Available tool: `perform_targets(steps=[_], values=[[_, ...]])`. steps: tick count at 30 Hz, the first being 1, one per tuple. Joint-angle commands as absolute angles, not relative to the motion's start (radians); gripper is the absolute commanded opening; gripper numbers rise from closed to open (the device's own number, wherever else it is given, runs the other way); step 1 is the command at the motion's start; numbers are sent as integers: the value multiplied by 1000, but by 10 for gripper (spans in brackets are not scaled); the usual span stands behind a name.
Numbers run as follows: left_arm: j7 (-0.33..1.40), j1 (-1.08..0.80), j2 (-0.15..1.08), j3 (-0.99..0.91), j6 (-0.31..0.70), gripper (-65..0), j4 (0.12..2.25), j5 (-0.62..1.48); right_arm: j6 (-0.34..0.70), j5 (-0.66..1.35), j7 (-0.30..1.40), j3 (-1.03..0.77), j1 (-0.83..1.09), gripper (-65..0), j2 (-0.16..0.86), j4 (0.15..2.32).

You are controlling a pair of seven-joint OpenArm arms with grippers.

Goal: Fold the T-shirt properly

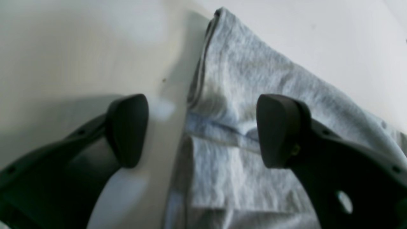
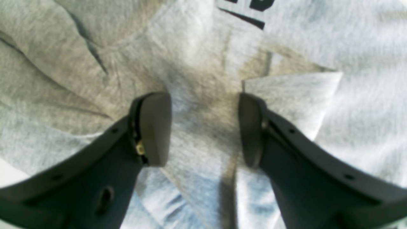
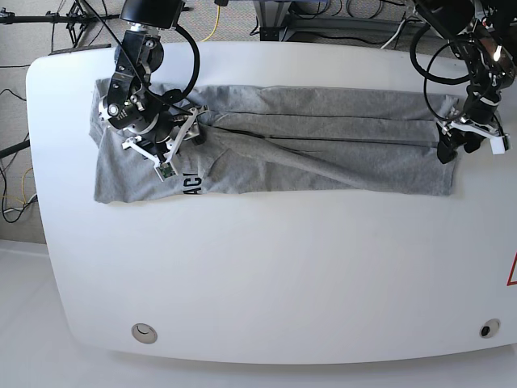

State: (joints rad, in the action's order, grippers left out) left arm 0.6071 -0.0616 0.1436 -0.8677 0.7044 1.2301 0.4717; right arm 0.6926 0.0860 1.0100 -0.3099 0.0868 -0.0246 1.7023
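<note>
The left gripper (image 1: 202,130) stands wide open with nothing between its jaws: one finger (image 1: 279,130) hovers over the T-shirt (image 3: 323,149), the other finger (image 1: 128,130) over bare table just beside the shirt's hemmed edge. In the base view this gripper (image 3: 454,148) sits at the shirt's end farthest from the lettering. The right gripper (image 2: 203,128) is partly open, its pads astride a rise of grey cloth; they only hover above it. In the base view it (image 3: 174,145) is above the shirt just beside the black lettering (image 3: 192,185).

The T-shirt lies as a long folded band across the far part of the white table (image 3: 266,275). The lettering is cut off by a fold and by the frame edge in the right wrist view, so it cannot be read. Both wrist views are soft and blurred.

Beyond the table's far edge, cables (image 3: 214,18) and stand legs lie on the floor.
</note>
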Motion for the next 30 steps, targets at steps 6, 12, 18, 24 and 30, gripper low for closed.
perform_targets(steps=[6, 12, 18, 24, 30], values=[[598, -56, 137, -806, 698, -145, 1184, 395, 698, 97, 1013, -311, 79, -319, -21, 1721], [598, -58, 119, -745, 698, -145, 1187, 392, 698, 99, 1013, -311, 79, -319, -21, 1721], [598, -65, 99, -707, 698, -145, 1188, 392, 698, 99, 1013, -311, 79, -319, -21, 1721], [601, -91, 99, -687, 698, -145, 1190, 392, 698, 97, 1013, -311, 79, -319, -21, 1721], [601, -113, 104, -682, 698, -180, 1190, 392, 698, 99, 1013, -311, 79, -319, -21, 1721]])
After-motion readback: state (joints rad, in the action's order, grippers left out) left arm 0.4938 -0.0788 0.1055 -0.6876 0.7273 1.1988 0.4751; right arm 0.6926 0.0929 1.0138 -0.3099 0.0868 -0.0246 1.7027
